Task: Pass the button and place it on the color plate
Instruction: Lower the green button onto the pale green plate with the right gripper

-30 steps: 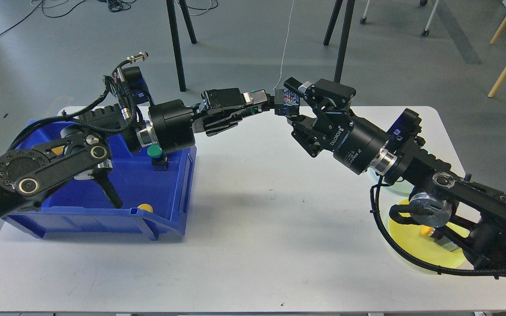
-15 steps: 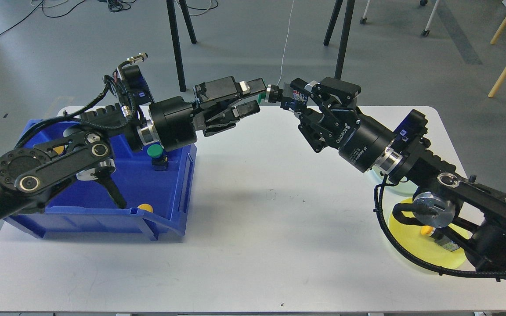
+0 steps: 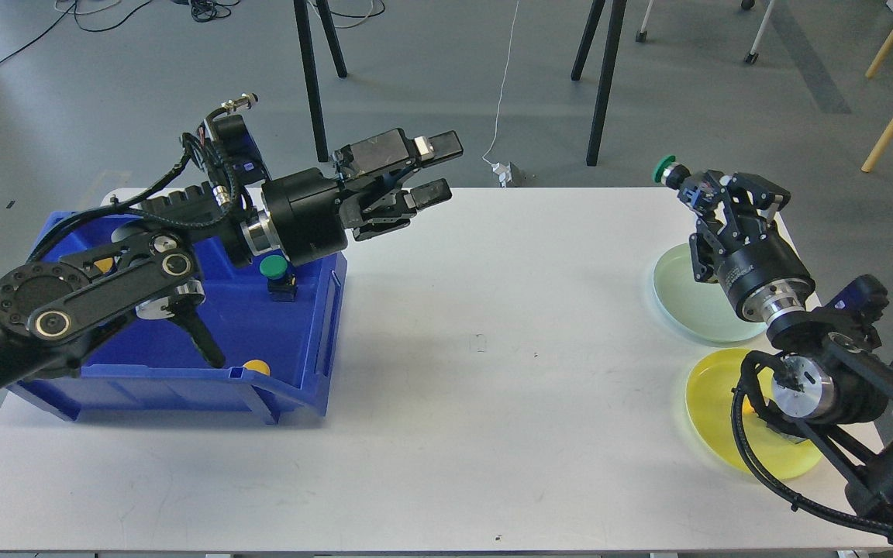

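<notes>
Now, right gripper (image 3: 701,191): closed on the green-capped button (image 3: 667,172), held up in the air over the table's far right part.
Left gripper (image 3: 437,169): fingers spread, empty, above the table just beyond the blue bin (image 3: 303,364).
Green plate (image 3: 687,298): just under the right wrist, partly hidden by it.
Yellow plate (image 3: 714,415): nearer, half covered by the right arm.
Bin contents: another green button (image 3: 274,268), two yellow ones (image 3: 256,366).

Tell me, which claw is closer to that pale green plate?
The right claw. It hangs just above the pale green plate's far edge, gripping a green button. The left claw is open, far across the table by the blue bin.
</notes>
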Robot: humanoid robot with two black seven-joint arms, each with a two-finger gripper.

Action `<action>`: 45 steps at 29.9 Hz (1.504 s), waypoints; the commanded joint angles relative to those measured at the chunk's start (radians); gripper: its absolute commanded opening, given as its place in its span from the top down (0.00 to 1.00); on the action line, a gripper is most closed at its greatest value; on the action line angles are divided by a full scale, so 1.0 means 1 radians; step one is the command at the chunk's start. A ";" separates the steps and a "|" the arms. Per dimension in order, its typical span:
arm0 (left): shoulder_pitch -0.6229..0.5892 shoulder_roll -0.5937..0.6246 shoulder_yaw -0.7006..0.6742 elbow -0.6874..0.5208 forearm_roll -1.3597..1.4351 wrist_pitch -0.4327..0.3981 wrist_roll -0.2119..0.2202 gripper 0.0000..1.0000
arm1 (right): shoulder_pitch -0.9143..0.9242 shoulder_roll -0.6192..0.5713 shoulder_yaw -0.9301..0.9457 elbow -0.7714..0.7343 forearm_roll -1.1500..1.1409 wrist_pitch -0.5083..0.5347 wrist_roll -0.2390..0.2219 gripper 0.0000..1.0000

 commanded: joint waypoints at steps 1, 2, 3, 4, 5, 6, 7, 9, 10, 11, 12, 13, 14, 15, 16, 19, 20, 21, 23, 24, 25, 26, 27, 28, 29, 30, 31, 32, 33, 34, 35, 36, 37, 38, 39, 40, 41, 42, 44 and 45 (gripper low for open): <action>-0.001 -0.003 0.000 0.000 0.000 0.000 0.000 0.02 | 0.044 0.064 -0.021 -0.167 0.024 -0.117 -0.107 1.00; -0.001 -0.003 0.000 0.000 0.000 -0.001 0.000 0.02 | 0.053 0.081 -0.030 -0.213 0.024 -0.117 -0.135 1.00; -0.001 -0.003 0.000 0.000 0.000 -0.001 0.000 0.02 | 0.058 0.098 -0.037 -0.259 0.026 -0.117 -0.147 1.00; -0.001 -0.003 0.000 0.000 0.000 -0.001 0.000 0.02 | 0.060 0.110 -0.042 -0.292 0.027 -0.117 -0.152 1.00; -0.001 -0.003 0.000 0.000 0.002 -0.003 0.000 0.02 | 0.063 0.121 -0.047 -0.319 0.027 -0.117 -0.158 0.99; -0.001 -0.003 0.000 0.000 0.002 -0.003 0.000 0.02 | 0.064 0.126 -0.048 -0.336 0.027 -0.117 -0.158 0.99; -0.001 -0.001 0.000 0.000 0.002 -0.001 0.000 0.02 | 0.066 0.130 -0.047 -0.349 0.029 -0.117 -0.158 0.95; -0.001 -0.001 0.000 0.000 0.000 -0.001 0.000 0.02 | 0.072 0.132 -0.047 -0.359 0.029 -0.117 -0.158 0.76; -0.001 -0.003 0.000 0.000 0.002 -0.001 0.000 0.02 | 0.073 0.132 -0.044 -0.359 0.032 -0.117 -0.158 0.64; -0.001 -0.003 0.000 0.000 0.000 -0.001 0.000 0.02 | 0.073 0.132 -0.033 -0.361 0.033 -0.117 -0.157 0.46; -0.001 -0.001 0.000 0.000 0.000 0.000 0.000 0.02 | 0.075 0.132 -0.028 -0.361 0.035 -0.117 -0.157 0.39; -0.001 -0.001 0.000 0.000 0.000 0.000 0.000 0.02 | 0.076 0.132 -0.024 -0.359 0.035 -0.117 -0.154 0.34; -0.001 0.000 0.000 0.000 0.000 0.000 0.000 0.02 | 0.078 0.132 -0.015 -0.358 0.035 -0.117 -0.154 0.26; 0.001 0.006 0.000 0.000 0.000 0.002 0.000 0.02 | 0.078 0.132 -0.004 -0.353 0.036 -0.117 -0.154 0.14; 0.001 0.011 -0.001 0.000 0.000 0.005 0.000 0.02 | 0.078 0.132 0.005 -0.349 0.037 -0.117 -0.154 0.00; 0.005 0.038 -0.017 0.012 -0.015 0.003 0.000 0.02 | 0.078 0.132 0.016 -0.336 0.037 -0.117 -0.155 0.00; 0.013 0.057 -0.035 0.021 -0.046 0.003 0.000 0.02 | 0.078 0.126 0.019 -0.317 0.038 -0.117 -0.157 0.00; 0.023 0.075 -0.058 0.030 -0.085 0.002 0.000 0.02 | 0.078 0.120 0.028 -0.292 0.038 -0.117 -0.158 0.00; 0.042 0.109 -0.099 0.052 -0.164 -0.007 0.000 0.02 | 0.077 0.115 0.048 -0.222 0.038 -0.117 -0.158 0.00; 0.050 0.124 -0.119 0.073 -0.202 -0.010 0.000 0.02 | 0.077 0.109 0.067 -0.180 0.037 -0.104 -0.157 0.00; 0.056 0.140 -0.142 0.102 -0.248 -0.013 0.000 0.02 | 0.077 0.095 0.090 -0.127 0.037 -0.072 -0.157 0.00; 0.062 0.152 -0.158 0.127 -0.286 -0.021 0.000 0.01 | 0.077 0.078 0.117 -0.079 0.037 -0.035 -0.157 0.00; 0.070 0.161 -0.169 0.153 -0.328 -0.038 0.000 0.01 | 0.077 0.060 0.142 -0.029 0.037 0.017 -0.157 0.00; 0.074 0.169 -0.172 0.179 -0.360 -0.071 0.000 0.01 | 0.081 0.049 0.154 0.016 0.037 0.066 -0.157 0.00; 0.077 0.175 -0.173 0.204 -0.383 -0.110 0.000 0.01 | 0.089 0.043 0.159 0.042 0.038 0.104 -0.157 0.00; 0.082 0.184 -0.173 0.231 -0.408 -0.135 0.000 0.01 | 0.105 0.040 0.160 0.061 0.037 0.141 -0.158 0.00; 0.083 0.192 -0.175 0.256 -0.429 -0.135 0.000 0.01 | 0.128 0.034 0.160 0.067 0.038 0.167 -0.158 0.00; 0.088 0.198 -0.175 0.280 -0.458 -0.135 0.000 0.01 | 0.150 0.028 0.159 0.067 0.038 0.195 -0.160 0.00; 0.093 0.204 -0.175 0.300 -0.486 -0.135 0.000 0.01 | 0.162 0.024 0.157 0.067 0.041 0.218 -0.160 0.00; 0.097 0.212 -0.175 0.322 -0.518 -0.135 0.000 0.01 | 0.167 0.023 0.159 0.069 0.053 0.250 -0.160 0.00; 0.105 0.220 -0.175 0.340 -0.550 -0.135 0.000 0.01 | 0.170 0.021 0.160 0.070 0.079 0.290 -0.160 0.00; 0.109 0.226 -0.175 0.351 -0.572 -0.135 0.000 0.01 | 0.173 0.017 0.160 0.070 0.107 0.331 -0.160 0.00; 0.116 0.229 -0.175 0.357 -0.586 -0.135 0.000 0.01 | 0.179 0.011 0.163 0.070 0.142 0.388 -0.160 0.00; 0.119 0.232 -0.175 0.360 -0.590 -0.135 0.000 0.00 | 0.187 0.002 0.165 0.064 0.179 0.458 -0.160 0.00; 0.122 0.233 -0.175 0.360 -0.591 -0.135 0.000 0.00 | 0.188 -0.005 0.170 0.058 0.208 0.527 -0.160 0.00; 0.122 0.235 -0.175 0.360 -0.591 -0.135 0.000 0.00 | 0.190 -0.009 0.171 0.043 0.240 0.615 -0.160 0.00; 0.122 0.235 -0.175 0.360 -0.592 -0.135 0.000 0.00 | 0.190 -0.011 0.173 0.012 0.266 0.711 -0.160 0.00; 0.122 0.233 -0.175 0.359 -0.591 -0.135 0.000 0.00 | 0.192 -0.012 0.173 -0.022 0.283 0.802 -0.160 0.00; 0.122 0.232 -0.175 0.357 -0.591 -0.135 0.000 0.00 | 0.192 -0.014 0.177 -0.072 0.303 0.860 -0.158 0.00; 0.122 0.227 -0.175 0.354 -0.587 -0.135 0.000 0.00 | 0.189 -0.017 0.188 -0.074 0.309 0.860 -0.158 0.00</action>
